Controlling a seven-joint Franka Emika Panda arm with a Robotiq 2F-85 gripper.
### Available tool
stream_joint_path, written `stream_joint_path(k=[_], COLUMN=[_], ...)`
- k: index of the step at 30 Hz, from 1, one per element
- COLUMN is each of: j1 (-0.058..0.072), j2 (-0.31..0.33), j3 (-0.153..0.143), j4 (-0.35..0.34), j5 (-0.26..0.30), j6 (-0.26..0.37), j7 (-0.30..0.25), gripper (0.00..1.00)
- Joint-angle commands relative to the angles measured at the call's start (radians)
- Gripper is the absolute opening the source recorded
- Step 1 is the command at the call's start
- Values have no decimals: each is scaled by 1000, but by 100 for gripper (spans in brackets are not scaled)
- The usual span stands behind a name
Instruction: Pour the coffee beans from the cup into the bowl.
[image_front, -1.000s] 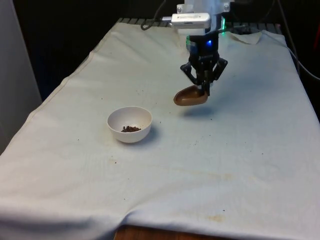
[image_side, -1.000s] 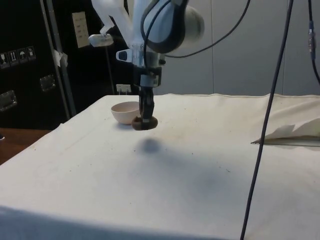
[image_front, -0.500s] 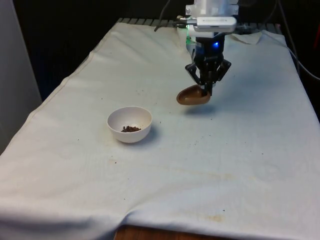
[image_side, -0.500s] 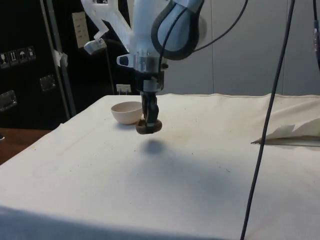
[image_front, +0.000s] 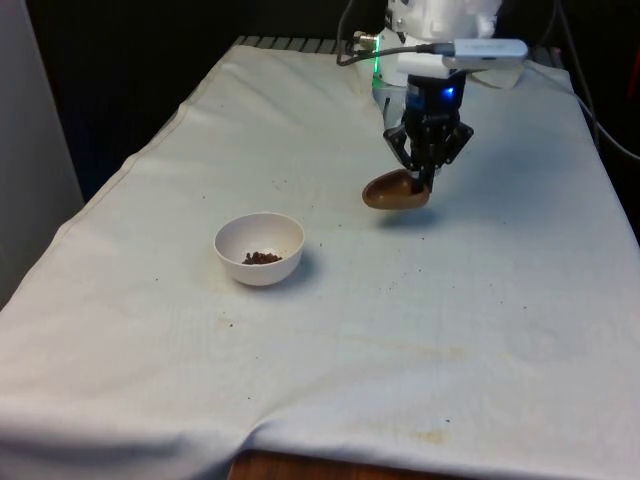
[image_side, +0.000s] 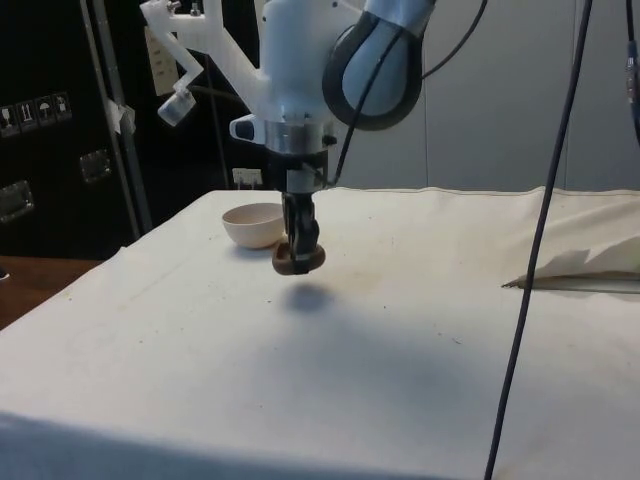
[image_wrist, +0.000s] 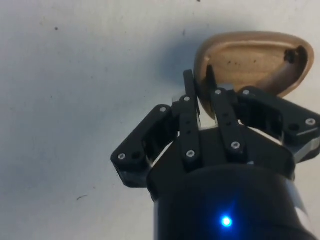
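Holding a brown cup (image_front: 396, 192) by its rim, the end effector (image_front: 424, 180) hangs above the counter (image_front: 480, 300), its fingers (image_wrist: 190, 107) pinched narrow on the cup wall.

Cup: brown, off the cloth, casting a shadow beneath it in the side view (image_side: 299, 257). In the wrist view (image_wrist: 250, 62) its inside reads bare, apart from a few tiny specks and a small dark clump near the far rim that may be a bean.

Bowl (image_front: 259, 248): white, upright on the cloth, well apart from the cup and toward the front view's left. A small heap of coffee beans (image_front: 262, 257) lies in its bottom.

Progress, as judged: the pour looks done, since the beans sit in the bowl and the cup appears empty. What seems left is setting the cup down and letting go.

Surface: white cloth, creased, with faint brownish stains near the front edge and scattered dark specks. A bare wooden edge shows below the cloth at the front.

Room: black curtains behind the counter in the front view; dark cabinets and a pale wall in the side view, with a black cable (image_side: 535, 240) hanging across.
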Motion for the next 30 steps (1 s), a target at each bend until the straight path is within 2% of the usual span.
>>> stream_joint_path(k=[1, 2, 7, 8, 9, 12, 17, 18, 19, 21, 24, 26, 27, 28, 29, 30], j1=[0, 16, 15, 0, 16, 17, 11, -1, 10, 7, 4, 3, -7, 2, 2, 1], j2=[1, 3, 16, 17, 24, 47, 87, 89, 90, 92, 92, 92, 95, 92, 92, 92], j3=[3, -19, -17, 6, -19, -21, -21, 0, -21, -20, -19, -19, -2, -18, -18, -18], j4=[0, -2, -9, -9, -13, -11, -8, -10, -8, -9, -10, -11, -7, -11, -11, -11], j5=[-11, -44, -72, -46, -77, -76, -65, -49, -63, -62, -61, -61, -49, -60, -60, -60], j6=[4, 28, 74, 58, 93, 122, 173, 163, 180, 190, 194, 195, 183, 196, 197, 198], j7=[13, 42, 70, 49, 74, 71, 59, 49, 57, 53, 51, 50, 43, 49, 49, 48], gripper=[0, 0, 0, 0, 0, 0, 0, 0, 0, 1, 14, 26, 32, 32, 37, 47])
